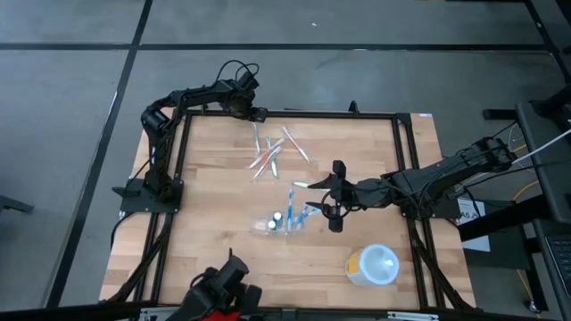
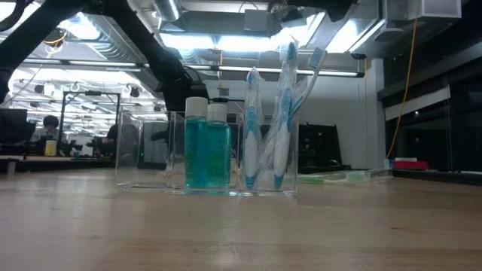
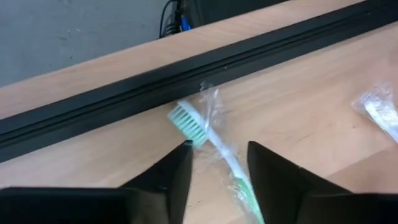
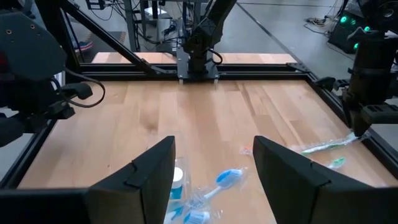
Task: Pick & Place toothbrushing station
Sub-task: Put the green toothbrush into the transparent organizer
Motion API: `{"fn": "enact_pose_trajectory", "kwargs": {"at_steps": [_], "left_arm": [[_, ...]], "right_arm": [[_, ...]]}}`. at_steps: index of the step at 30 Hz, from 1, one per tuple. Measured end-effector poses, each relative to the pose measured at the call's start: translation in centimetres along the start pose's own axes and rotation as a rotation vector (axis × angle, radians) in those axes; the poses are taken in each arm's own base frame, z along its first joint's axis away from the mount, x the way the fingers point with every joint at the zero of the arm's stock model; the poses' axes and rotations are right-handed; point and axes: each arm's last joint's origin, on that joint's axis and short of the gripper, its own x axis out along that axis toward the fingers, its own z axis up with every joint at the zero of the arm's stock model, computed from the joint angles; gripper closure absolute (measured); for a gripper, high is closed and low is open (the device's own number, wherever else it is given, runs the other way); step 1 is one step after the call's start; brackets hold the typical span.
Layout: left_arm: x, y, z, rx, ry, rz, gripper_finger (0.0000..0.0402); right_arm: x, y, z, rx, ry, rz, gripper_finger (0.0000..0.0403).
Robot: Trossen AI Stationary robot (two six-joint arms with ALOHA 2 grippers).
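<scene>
The clear plastic holder (image 1: 281,221) stands upright on the wooden table, near its middle. It holds two teal bottles (image 2: 207,154) and several wrapped blue toothbrushes (image 2: 282,120). My right gripper (image 1: 323,196) is open just to the holder's right and touches nothing; the right wrist view shows the holder's top (image 4: 205,193) below the open fingers (image 4: 214,155). My left gripper (image 1: 259,116) is open at the table's far edge. Its fingers (image 3: 217,149) stand on either side of a wrapped green toothbrush (image 3: 205,134) that lies flat on the table.
Several wrapped toothbrushes (image 1: 272,152) lie loose on the far half of the table. A round white and yellow container (image 1: 373,265) stands near the front right. A black frame rail (image 3: 186,74) runs along the far edge, just behind my left gripper.
</scene>
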Motion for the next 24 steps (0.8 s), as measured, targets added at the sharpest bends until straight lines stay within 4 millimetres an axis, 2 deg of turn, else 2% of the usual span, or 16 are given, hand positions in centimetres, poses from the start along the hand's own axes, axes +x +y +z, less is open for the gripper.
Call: {"fn": "enact_pose_trajectory", "kwargs": {"at_steps": [8, 18, 24], "left_arm": [[0.0, -0.2, -0.2, 0.075, 0.021, -0.034, 0.039], [-0.2, -1.5, -0.9, 0.202, 0.043, -0.059, 0.0399], [-2.4, -3.6, -1.5, 0.286, -0.01, -0.095, 0.0399]], "right_arm": [[0.0, 0.0, 0.0, -0.005, 0.0, 0.0, 0.0184], [0.0, 0.0, 0.0, -0.005, 0.0, -0.008, 0.0184], [0.0, 0.0, 0.0, -0.005, 0.001, -0.008, 0.0184]]}}
